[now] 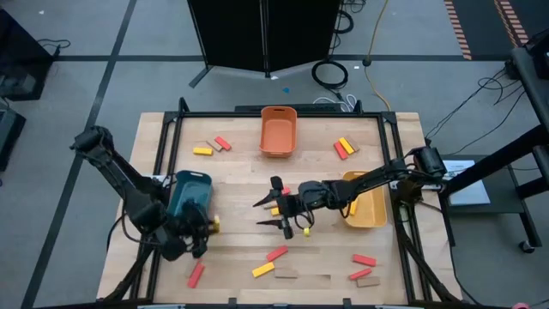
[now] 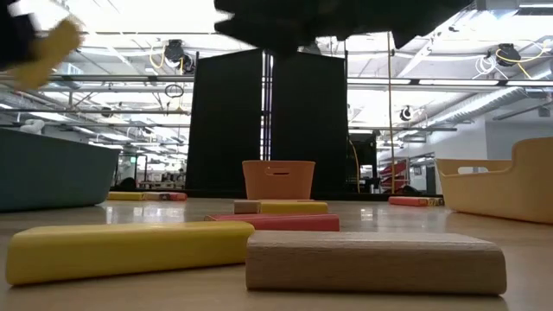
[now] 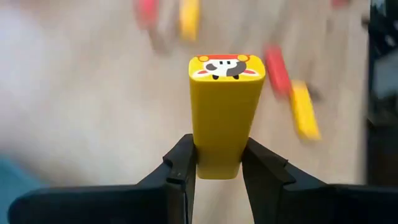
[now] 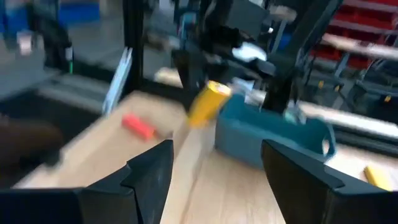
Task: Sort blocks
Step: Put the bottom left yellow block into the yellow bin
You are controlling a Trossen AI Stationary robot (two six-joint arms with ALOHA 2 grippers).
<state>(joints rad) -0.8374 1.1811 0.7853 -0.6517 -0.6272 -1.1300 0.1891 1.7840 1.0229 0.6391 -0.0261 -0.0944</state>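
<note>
Gripping yellow block (image 3: 225, 118), left fingers (image 3: 180, 168) beside teal bin (image 1: 190, 190)

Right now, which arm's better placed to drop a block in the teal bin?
Left. Its gripper already grips a yellow block beside the teal bin; the right gripper is open and empty at mid-table.

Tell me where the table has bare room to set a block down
The widest bare patch lies between the orange bin and the teal bin. Another runs between the red and yellow blocks and the yellow bin. The front edge is crowded with blocks, and the right gripper, jaws open, fills the middle.
</note>
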